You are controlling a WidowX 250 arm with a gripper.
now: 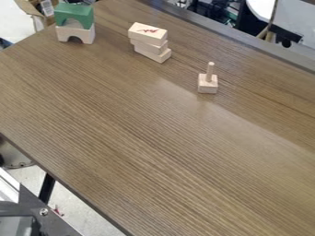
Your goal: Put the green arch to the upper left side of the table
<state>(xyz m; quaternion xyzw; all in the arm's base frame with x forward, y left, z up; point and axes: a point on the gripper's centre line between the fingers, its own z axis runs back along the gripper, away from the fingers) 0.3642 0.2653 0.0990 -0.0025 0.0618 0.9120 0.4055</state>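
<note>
Green arch [74,13] atop pale arch [84,33], upper left; pincer [78,2] perhaps at top edge, state unclear.

Soft, fairly bright light lay over the brown wood-grain surface [123,138]. A pale sheen spread from its middle toward the right, with a faint reflection below the pale wooden block with an upright peg [208,86]. Shade darkened the opening of the pale arch-shaped wooden block [62,34].

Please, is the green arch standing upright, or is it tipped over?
Upright. The green arch stands on top of the light wooden arch, with its curved opening facing down.
</note>
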